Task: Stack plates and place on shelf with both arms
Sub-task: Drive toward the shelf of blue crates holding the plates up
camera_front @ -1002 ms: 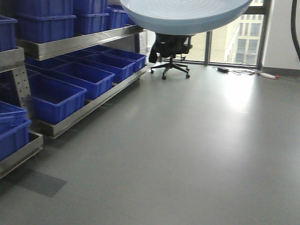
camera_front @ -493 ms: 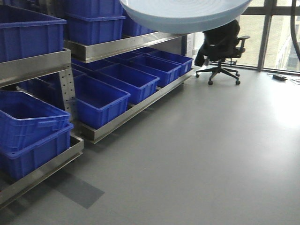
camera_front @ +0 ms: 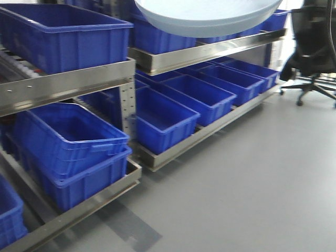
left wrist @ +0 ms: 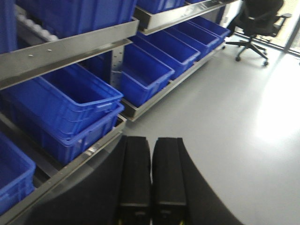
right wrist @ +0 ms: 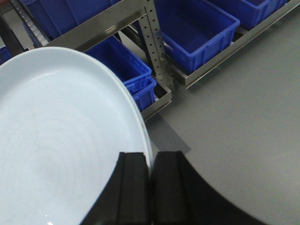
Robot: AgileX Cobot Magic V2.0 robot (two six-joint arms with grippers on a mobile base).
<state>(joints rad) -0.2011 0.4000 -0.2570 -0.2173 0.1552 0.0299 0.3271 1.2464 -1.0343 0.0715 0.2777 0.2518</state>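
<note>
Blue bins (camera_front: 73, 142) are sitting on the steel shelf (camera_front: 68, 84) at the left. The left gripper (left wrist: 151, 180) is hovering with its jaws pressed together, holding nothing. The right gripper (right wrist: 151, 187) is clamping the rim of the plate (right wrist: 61, 140), carrying it above the grey floor (right wrist: 234, 122).

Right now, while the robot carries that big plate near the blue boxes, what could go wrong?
The right gripper pinches the plate only at its rim, so a jolt might tip it or let it slip to the floor. The metal shelf and blue boxes are close by, so the plate's wide edge might bump them. The left gripper looks shut with nothing in it, so it gives no support.
</note>
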